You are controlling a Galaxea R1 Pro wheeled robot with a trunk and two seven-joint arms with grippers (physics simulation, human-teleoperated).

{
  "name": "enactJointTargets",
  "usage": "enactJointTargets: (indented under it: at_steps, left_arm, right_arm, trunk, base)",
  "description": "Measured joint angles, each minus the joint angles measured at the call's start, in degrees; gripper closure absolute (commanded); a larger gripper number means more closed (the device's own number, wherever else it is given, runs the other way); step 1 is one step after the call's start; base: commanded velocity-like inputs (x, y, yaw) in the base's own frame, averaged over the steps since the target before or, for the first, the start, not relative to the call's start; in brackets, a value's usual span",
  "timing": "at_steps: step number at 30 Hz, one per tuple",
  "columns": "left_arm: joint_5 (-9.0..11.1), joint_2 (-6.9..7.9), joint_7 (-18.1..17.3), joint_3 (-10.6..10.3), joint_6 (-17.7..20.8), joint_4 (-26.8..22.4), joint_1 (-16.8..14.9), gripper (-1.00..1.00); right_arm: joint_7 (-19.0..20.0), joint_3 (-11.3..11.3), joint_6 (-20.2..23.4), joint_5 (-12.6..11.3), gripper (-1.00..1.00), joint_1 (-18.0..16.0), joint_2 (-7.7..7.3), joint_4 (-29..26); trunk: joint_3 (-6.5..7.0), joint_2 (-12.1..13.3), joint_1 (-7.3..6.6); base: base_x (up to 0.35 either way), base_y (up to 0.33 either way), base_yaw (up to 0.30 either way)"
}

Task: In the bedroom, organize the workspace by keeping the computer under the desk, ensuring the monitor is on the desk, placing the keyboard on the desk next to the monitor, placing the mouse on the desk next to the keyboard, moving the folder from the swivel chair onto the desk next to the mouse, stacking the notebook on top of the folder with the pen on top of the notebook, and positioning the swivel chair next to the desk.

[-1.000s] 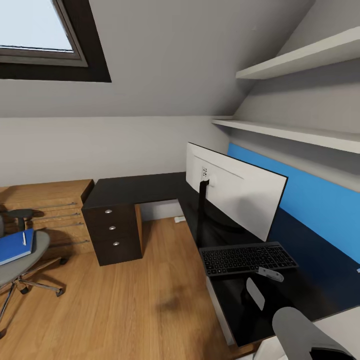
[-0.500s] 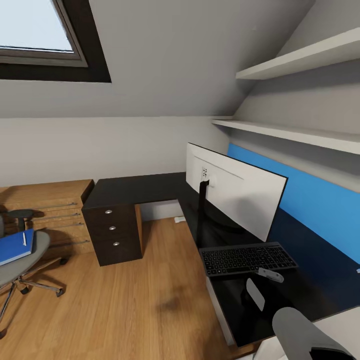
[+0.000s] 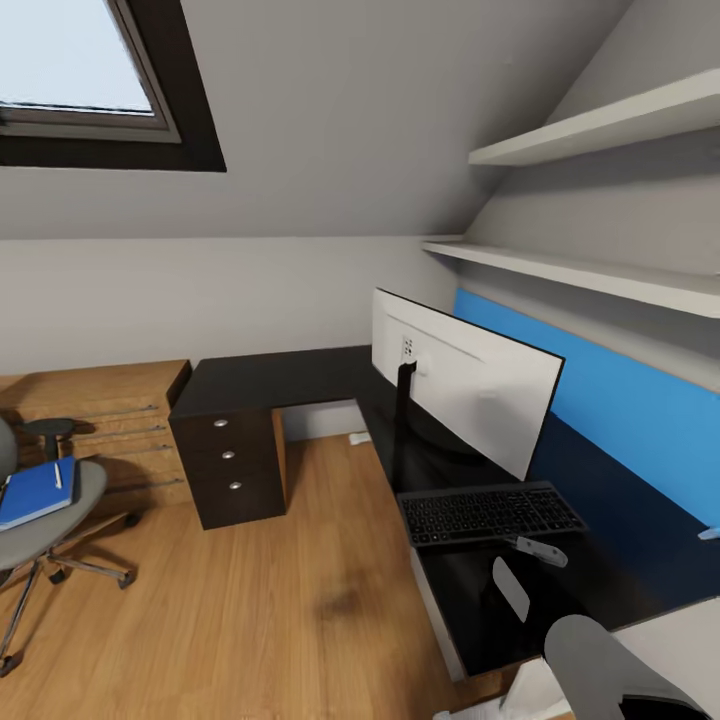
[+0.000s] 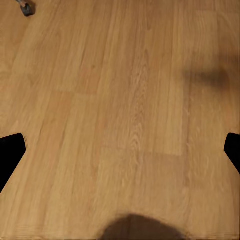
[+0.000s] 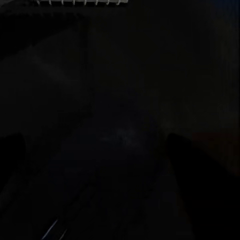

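Your right arm [image 3: 610, 665] rises grey at the near corner of the head view, over the glossy black bench [image 3: 300, 375]. Its pincer [image 5: 95, 150] faces the dark top in the right wrist view, where only a faint glint shows on the bare surface; you cannot tell there whether the fingers are apart or closed on anything. Your left pincer [image 4: 120, 155] hangs wide apart over the bare wood floor [image 4: 130, 100], a black fingertip at either side of the left wrist view.

Just beyond the right arm, the keyboard [image 3: 488, 514] lies flat on the bench, near its floor-side edge. Behind it stands the monitor [image 3: 470, 385], white back toward you, on its black arm.

Farther off, the bench turns along the back wall to the drawer unit [image 3: 232, 462] with silver knobs. To your left, well apart from the bench, the chair [image 3: 45, 515] carries the blue folder [image 3: 36, 492] on its seat, with the white pen [image 3: 58, 474] lying on top. A wooden dresser [image 3: 95, 420] stands behind it.
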Motion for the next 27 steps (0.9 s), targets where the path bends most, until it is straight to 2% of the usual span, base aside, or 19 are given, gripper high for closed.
enactJointTargets:
  at_steps: [6,9,11,15,18,22,24,27]
  left_arm:
    - [0.06,0.04,0.14,-0.01,0.24,0.00,0.00,-1.00]
    - [0.13,0.11,0.26,0.04,0.43,0.00,0.00,-1.00]
    - [0.15,0.12,0.27,0.06,0.47,0.00,0.00,-1.00]
    - [0.16,0.10,0.19,0.05,0.49,0.07,0.00,-1.00]
    - [0.16,0.12,0.10,0.05,0.50,0.09,0.00,-1.00]
    - [0.16,0.06,0.07,0.03,0.50,0.09,0.00,-1.00]
    - [0.16,0.05,0.05,0.04,0.50,0.09,0.00,-1.00]
    - [0.16,0.04,-0.01,0.04,0.50,0.09,0.00,-1.00]
  right_arm:
    - [0.01,0.06,0.10,0.02,1.00,0.00,0.00,-1.40]
    - [-0.01,0.08,1.24,0.03,1.00,0.08,0.14,-5.43]
    - [0.04,0.65,3.76,0.03,1.00,0.27,0.48,-9.54]
    - [0.04,2.14,7.27,-0.10,1.00,1.50,2.01,-17.73]
    - [-0.27,3.03,8.73,-0.13,1.00,4.45,4.68,-23.91]
    - [-1.07,4.14,9.27,-0.09,1.00,5.96,6.61,-27.27]
    - [-1.40,4.63,9.36,-0.05,1.00,6.17,7.01,-27.78]
    - [-1.83,7.41,9.54,-0.04,1.00,6.78,7.64,-28.54]
  trunk:
    - [1.08,2.41,-1.33]
    - [1.62,3.61,-2.00]
    - [1.98,4.41,-2.45]
    - [2.70,6.02,-3.33]
    - [3.24,7.22,-3.99]
    - [3.96,8.83,-4.87]
    - [4.32,9.63,-5.31]
    - [4.86,10.84,-5.97]
  base:
    - [-0.266,0.000,0.000]
    - [-0.057,0.000,0.000]
    - [-0.018,0.000,0.000]
    - [-0.007,0.000,0.000]
    - [-0.002,0.000,0.000]
    - [0.000,0.000,0.000]
    - [0.000,0.000,0.000]
    - [0.000,0.000,0.000]
